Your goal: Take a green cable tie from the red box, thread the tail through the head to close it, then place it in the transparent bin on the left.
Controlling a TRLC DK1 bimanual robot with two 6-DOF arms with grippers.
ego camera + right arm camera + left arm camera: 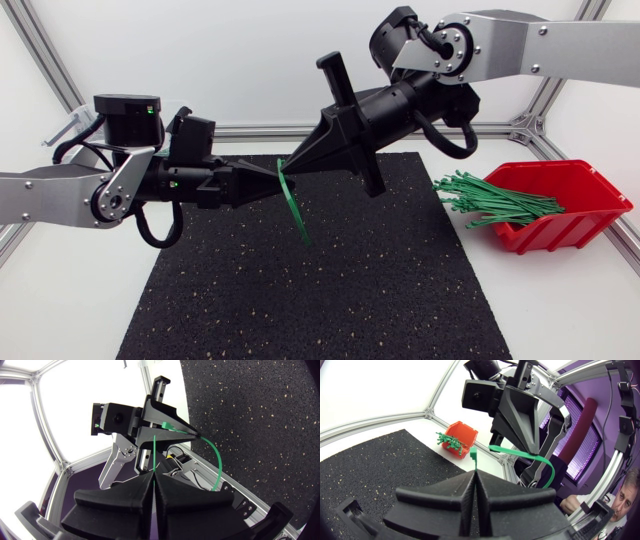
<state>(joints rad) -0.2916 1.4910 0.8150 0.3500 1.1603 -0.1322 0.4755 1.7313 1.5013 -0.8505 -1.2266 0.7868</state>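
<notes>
Above the middle of the black rubber mat, which covers part of the white counter, two arms meet tip to tip.

Left arm: one, entering low from the left side and lying almost level, with its hand pointing toward the right. The left hand has its two fingers pressed together on one end of the green cable tie. In the left wrist view that end stands up out of the seam between the fingertips.

Right arm: one, entering from the upper right with its joint held high. Its hand slants down and to the left, rolled so that its crossbar stands nearly upright. The right hand is likewise pressed together, pinching the other end of the same tie. In the right wrist view a thin green strap rises from the seam between its fingers.

Green cable tie: one, held by both hands clear of the mat. Its middle hangs below the two tips in an open curve.

Red box: one, on the counter just beside the mat's right edge. It holds a bundle of green ties, too many and too tangled to count, whose ends stick out toward the mat.

Transparent bin: one, only partly seen behind the left arm at the far left.
</notes>
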